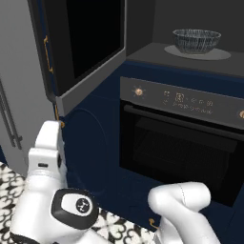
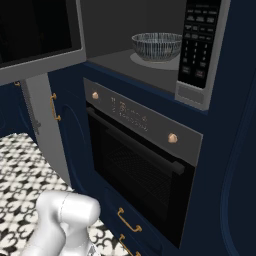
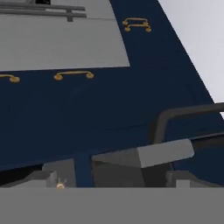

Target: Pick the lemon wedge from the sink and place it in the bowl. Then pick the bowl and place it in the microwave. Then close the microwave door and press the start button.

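The grey ribbed bowl (image 1: pixel 196 40) (image 2: pixel 157 46) sits on the pale turntable (image 1: pixel 217 55) inside the microwave (image 2: pixel 150 70). I cannot see into the bowl, and the lemon wedge and the sink are out of view. The microwave door (image 1: pixel 90 43) (image 2: pixel 35 30) hangs wide open to the left, dark glass in a grey frame. The keypad (image 2: pixel 200 40) is on the right of the cavity. My gripper (image 3: pixel 114 179) is low, below the door's bottom corner, facing navy cabinet fronts. Its fingertips (image 3: pixel 41 178) stand far apart with nothing between them.
A black oven (image 1: pixel 181 138) (image 2: pixel 140 160) with brass knobs and a bar handle sits directly under the microwave. Navy cabinets with brass handles (image 3: pixel 73 75) surround it. A tall grey panel (image 1: pixel 19 95) stands at the left. The floor (image 2: pixel 20 170) is patterned tile.
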